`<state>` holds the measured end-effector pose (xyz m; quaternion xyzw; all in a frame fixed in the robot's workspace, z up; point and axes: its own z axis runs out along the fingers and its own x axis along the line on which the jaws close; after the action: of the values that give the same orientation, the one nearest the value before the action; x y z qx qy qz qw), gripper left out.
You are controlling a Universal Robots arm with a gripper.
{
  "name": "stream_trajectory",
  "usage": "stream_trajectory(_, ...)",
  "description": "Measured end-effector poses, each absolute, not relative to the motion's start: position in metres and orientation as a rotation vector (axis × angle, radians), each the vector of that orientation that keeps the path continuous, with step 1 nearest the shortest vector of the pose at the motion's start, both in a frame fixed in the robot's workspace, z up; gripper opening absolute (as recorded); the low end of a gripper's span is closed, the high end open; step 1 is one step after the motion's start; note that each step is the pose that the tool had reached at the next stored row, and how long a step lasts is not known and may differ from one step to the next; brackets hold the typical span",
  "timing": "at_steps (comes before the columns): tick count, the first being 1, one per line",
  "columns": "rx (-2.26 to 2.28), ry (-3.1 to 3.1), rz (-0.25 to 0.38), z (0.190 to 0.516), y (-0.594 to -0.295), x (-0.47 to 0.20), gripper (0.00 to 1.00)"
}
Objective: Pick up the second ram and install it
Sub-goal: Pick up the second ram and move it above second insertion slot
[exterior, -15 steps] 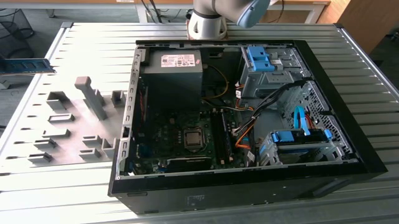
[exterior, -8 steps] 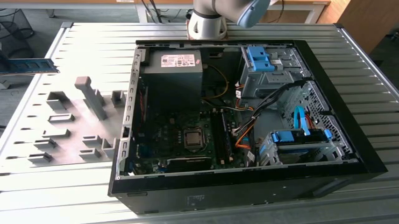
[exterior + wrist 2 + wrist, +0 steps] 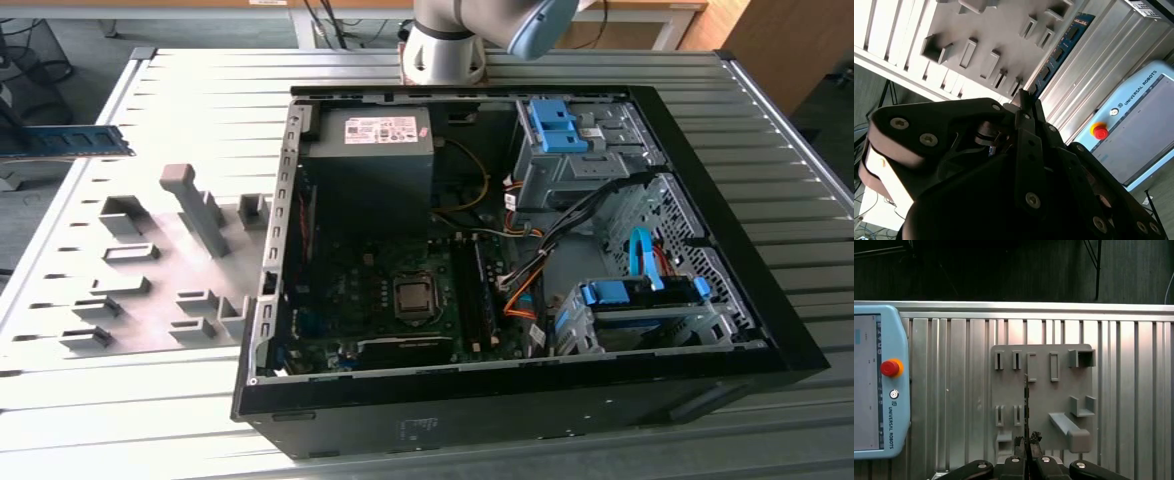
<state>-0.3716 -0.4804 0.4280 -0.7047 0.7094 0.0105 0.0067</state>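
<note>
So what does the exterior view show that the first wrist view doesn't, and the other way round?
Exterior view: the open computer case with its motherboard, and the arm's base. First wrist view: the teach pendant with its red button, and the tool shut on the second ram. Both: that ram, the grey fixture plate, the ribbed metal table.
</note>
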Motion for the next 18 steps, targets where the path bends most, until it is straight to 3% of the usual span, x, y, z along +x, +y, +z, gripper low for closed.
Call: stream_trajectory(18, -2.204, 2.219, 0.033, 0.4279, -0.4804, -0.3622, 0.14)
